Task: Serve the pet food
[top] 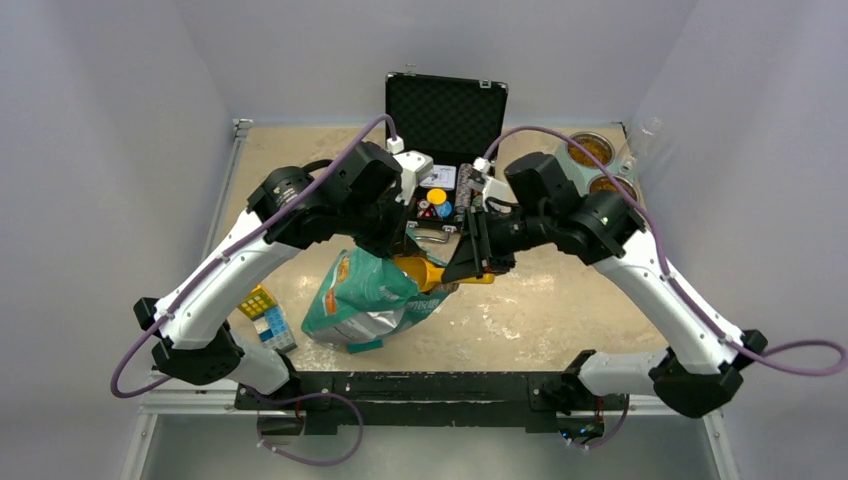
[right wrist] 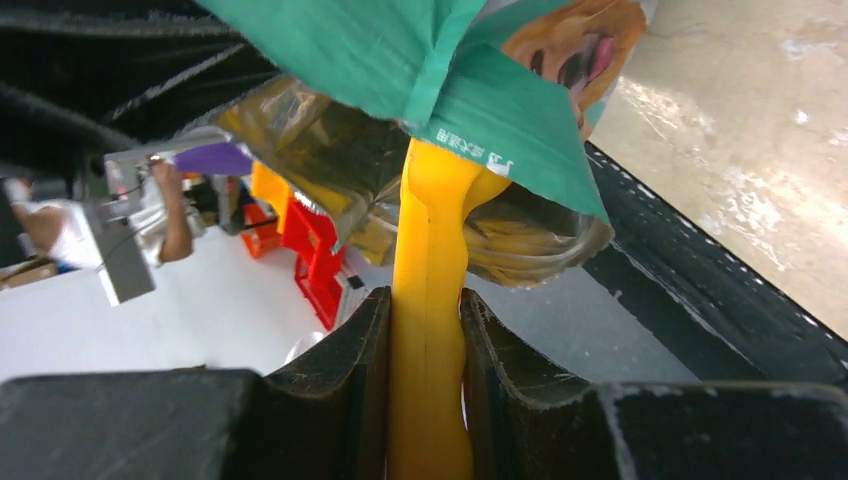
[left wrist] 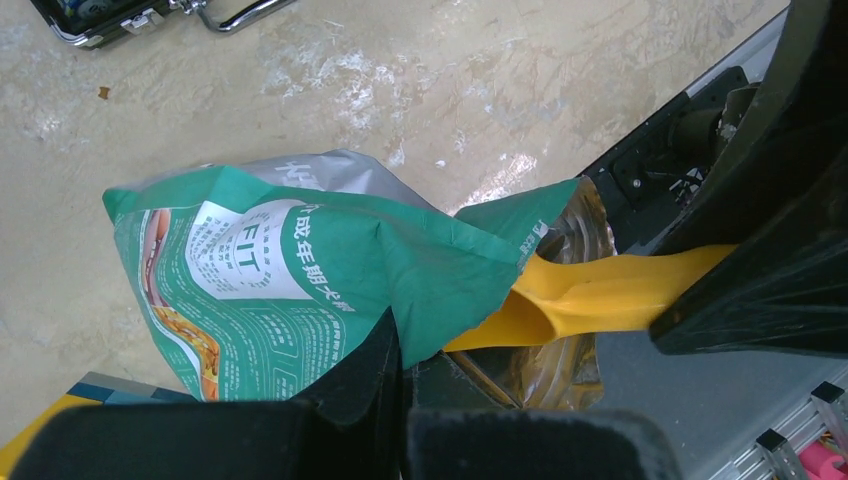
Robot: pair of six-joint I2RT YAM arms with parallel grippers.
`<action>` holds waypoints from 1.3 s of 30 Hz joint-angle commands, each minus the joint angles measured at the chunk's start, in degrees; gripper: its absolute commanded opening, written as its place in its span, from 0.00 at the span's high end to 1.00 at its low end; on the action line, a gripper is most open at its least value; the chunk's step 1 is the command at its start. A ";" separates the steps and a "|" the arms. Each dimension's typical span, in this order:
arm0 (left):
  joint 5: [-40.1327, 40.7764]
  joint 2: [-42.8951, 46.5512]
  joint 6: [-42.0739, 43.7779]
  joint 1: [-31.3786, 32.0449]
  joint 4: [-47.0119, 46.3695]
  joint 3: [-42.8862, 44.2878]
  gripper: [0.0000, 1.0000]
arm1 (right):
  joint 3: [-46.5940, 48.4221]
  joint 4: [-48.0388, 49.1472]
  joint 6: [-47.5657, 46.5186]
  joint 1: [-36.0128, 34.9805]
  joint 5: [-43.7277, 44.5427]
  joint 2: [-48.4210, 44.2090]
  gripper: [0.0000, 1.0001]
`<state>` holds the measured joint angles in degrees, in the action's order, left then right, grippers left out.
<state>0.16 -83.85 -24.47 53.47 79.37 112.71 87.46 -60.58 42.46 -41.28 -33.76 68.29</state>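
We have the left pincer [left wrist: 400, 370] closed flat on the edge of the green bag [left wrist: 300, 270], pinching the rim so the mouth gapes toward the right arm. The right pincer [right wrist: 425, 330] is clamped on the handle of the yellow scoop [right wrist: 432, 230], one finger on each side. The scoop's bowl end is sunk in the bag's mouth, under the folded lip. The pet food itself is hidden inside the bag, so we cannot tell how much the scoop holds. From above, the scoop [top: 425, 270] lies roughly crosswise on the table, handle to the right and head to the left in the bag [top: 365, 295]. To come free it must be drawn back along that line, toward the right pincer's own side. The two metal bowls [top: 590, 150] sit at the far right corner, well apart from the bag. They are on the right arm's side, so that arm has the shorter carry.
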 commanded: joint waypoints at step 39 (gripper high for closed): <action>10.15 5.01 -6.99 0.14 -5.84 -2.10 1.00 | -0.45 4.46 -5.86 -10.57 18.64 19.38 1.00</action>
<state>4.19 -82.43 -30.48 52.31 78.41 108.07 93.14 -54.61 38.52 -52.01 -25.50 89.89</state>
